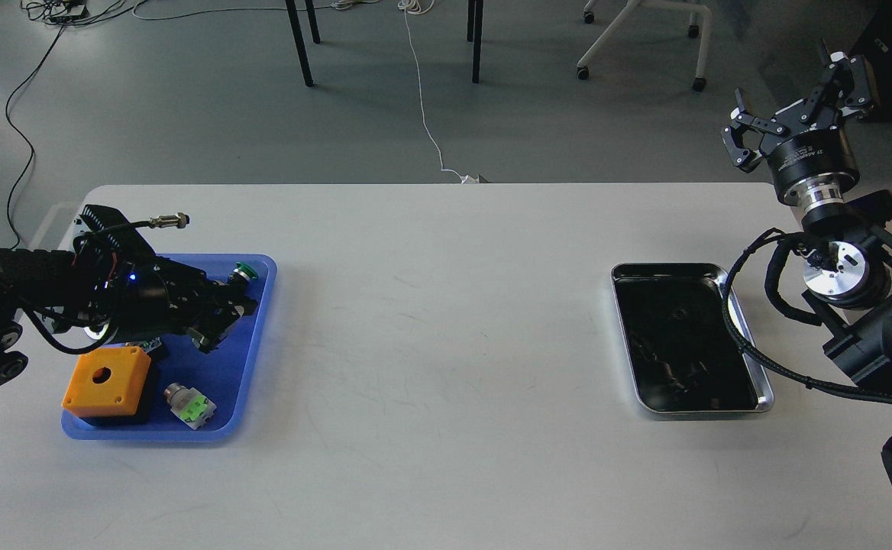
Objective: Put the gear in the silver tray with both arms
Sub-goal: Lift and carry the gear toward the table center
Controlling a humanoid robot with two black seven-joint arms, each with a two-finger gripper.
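Two trays sit on our white bench (431, 321): a blue plastic tray (251, 359) near the left edge and one silver tray (751, 374) near the right edge, well apart, with a wide bare stretch of benchtop between them. The silver tray's dark bottom shows only reflections. Our left gripper (221, 317) reaches low over the blue tray, its fingers too dark and end-on for us to tell whether they are spread or closed, or whether they hold anything. In the blue tray we count one orange box (106, 382) with a round hole, one small green-and-white part (190, 405) beside it, and one green-capped part (244, 270) near the far rim. Our right gripper (790, 92) hangs raised beyond the bench's far right corner, its fingers spread apart and holding nothing.
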